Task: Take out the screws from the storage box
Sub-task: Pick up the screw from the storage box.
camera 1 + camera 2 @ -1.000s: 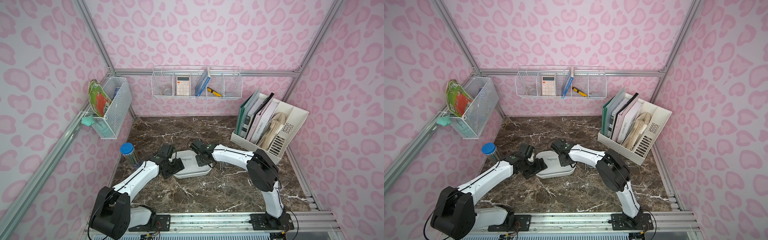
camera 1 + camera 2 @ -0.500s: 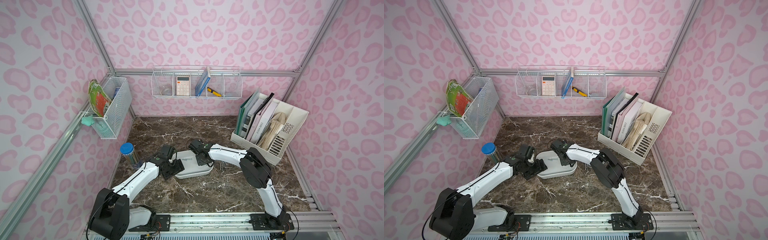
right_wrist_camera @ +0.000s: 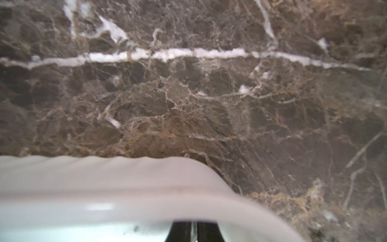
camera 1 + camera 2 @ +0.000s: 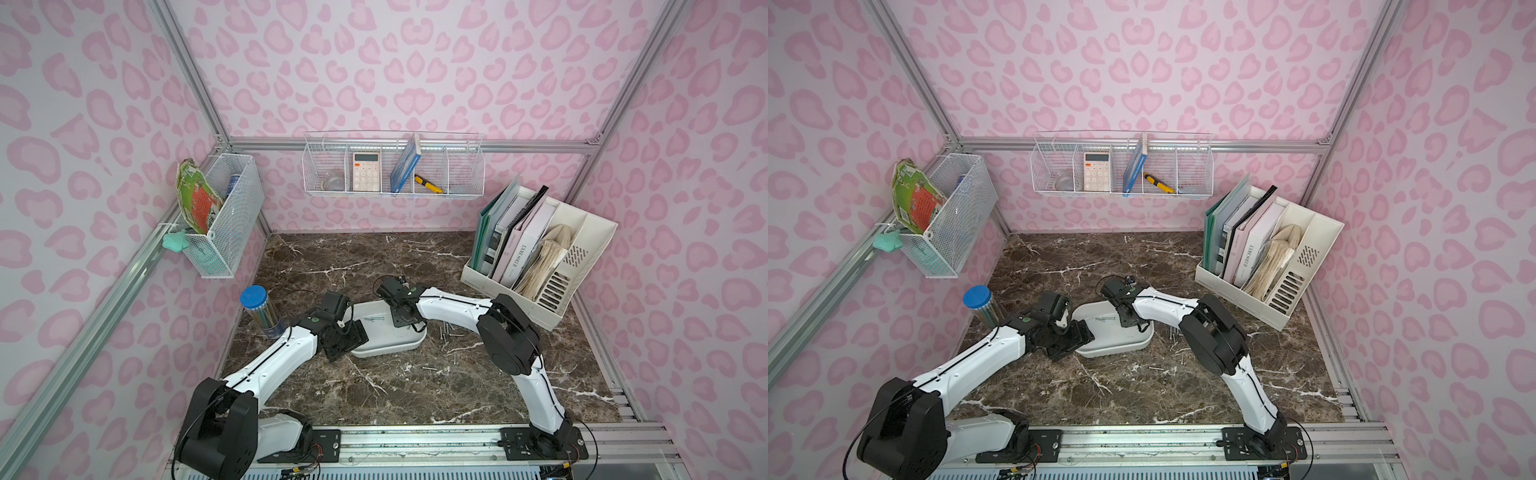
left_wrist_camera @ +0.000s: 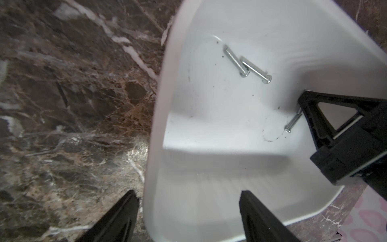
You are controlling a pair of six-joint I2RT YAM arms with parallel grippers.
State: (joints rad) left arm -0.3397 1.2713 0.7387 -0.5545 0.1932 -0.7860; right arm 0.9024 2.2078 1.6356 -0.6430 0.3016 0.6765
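1. The left gripper (image 5: pixel 187 193) straddles the storage box (image 5: pixel 209 117) at its end wall. One finger is outside over the marble tabletop (image 5: pixel 73 94) and one is inside, with the jaws open.
2. The right gripper (image 5: pixel 302 108) is down inside the box with its jaws together, and a screw (image 5: pixel 293 122) looks pinched at the tip.
3. Two more screws (image 5: pixel 234 60) lie touching on the box floor. Others lie out on the marble (image 4: pixel 446 330), just beside the box.
4. My read on the screws: light, rigid and slick, likely to roll on smooth plastic. Pinch across the shank, mid-length.
5. The box looks light and thin-walled, and it would slide on marble. The rim is the sensible hold.
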